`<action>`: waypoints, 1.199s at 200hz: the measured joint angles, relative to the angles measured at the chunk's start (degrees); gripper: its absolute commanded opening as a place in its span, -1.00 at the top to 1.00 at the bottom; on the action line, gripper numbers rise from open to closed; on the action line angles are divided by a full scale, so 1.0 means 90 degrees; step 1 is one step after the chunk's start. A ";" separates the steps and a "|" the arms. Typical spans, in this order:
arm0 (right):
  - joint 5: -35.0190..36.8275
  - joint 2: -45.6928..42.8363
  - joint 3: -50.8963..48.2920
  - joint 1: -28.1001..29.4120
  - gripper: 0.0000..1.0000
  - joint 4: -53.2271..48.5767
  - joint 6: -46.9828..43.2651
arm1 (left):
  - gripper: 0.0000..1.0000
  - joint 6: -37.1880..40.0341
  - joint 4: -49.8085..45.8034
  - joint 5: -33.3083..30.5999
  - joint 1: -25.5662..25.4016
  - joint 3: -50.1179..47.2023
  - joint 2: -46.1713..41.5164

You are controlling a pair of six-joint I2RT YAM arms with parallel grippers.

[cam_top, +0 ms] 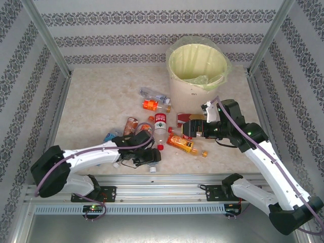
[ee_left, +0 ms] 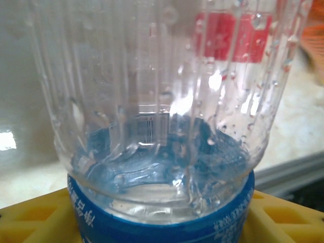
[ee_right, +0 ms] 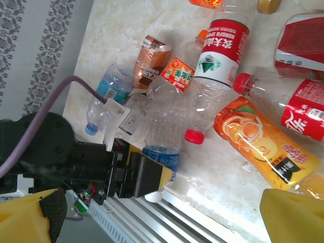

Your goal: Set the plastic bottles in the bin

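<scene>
Where the left gripper (cam_top: 144, 155) reaches along the near edge of the table (cam_top: 101, 96), its jaws stand part open. The yellow pads (ee_left: 30, 223) lie against both sides of a clear blue-labelled bottle (ee_left: 162, 126), whose cap end is cut off. The right gripper (cam_top: 195, 127) gapes wide and holds nothing, well above a red-labelled bottle (cam_top: 183, 119). The bin (cam_top: 187, 93) stands at the back, a little right of centre, well apart.

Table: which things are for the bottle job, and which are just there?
For the job: bin; blue-label bottle between the left fingers; orange-juice bottle; red-and-white-label bottle; brown-label bottle.
Just there: table; patterned walls; metal rail.
</scene>
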 measured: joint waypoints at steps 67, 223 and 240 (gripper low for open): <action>-0.0272 0.0136 -0.0668 0.0352 -0.89 0.1438 0.1445 | -0.33 0.1326 0.0770 0.0345 -0.0005 0.0068 -0.1134; -0.0131 0.0828 -0.0806 0.1146 -0.44 0.2747 0.1909 | -0.36 0.1615 0.3002 0.1273 -0.0005 0.0129 -0.1183; -0.0131 0.0823 -0.0806 0.1146 -0.35 0.2798 0.1928 | -0.41 0.1583 0.3004 0.1275 -0.0005 0.0126 -0.1183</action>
